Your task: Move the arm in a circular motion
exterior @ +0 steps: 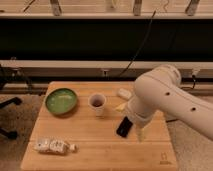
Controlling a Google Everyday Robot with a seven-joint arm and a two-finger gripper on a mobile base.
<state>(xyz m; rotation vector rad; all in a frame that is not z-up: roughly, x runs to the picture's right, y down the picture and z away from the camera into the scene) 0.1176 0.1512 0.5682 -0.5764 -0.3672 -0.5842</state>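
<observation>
Nearest, a plastic bottle (52, 146) sits lower left on the wooden table (95, 150). The arm (165, 100) fills the right side, its gripper (141, 134) raised near the black phone (125, 127). Sweeping round it might clip the phone or tip the paper cup (97, 104); green bowl (61, 100) sits beyond

No readable text — only a small illegible mark on the table (163, 161)
</observation>
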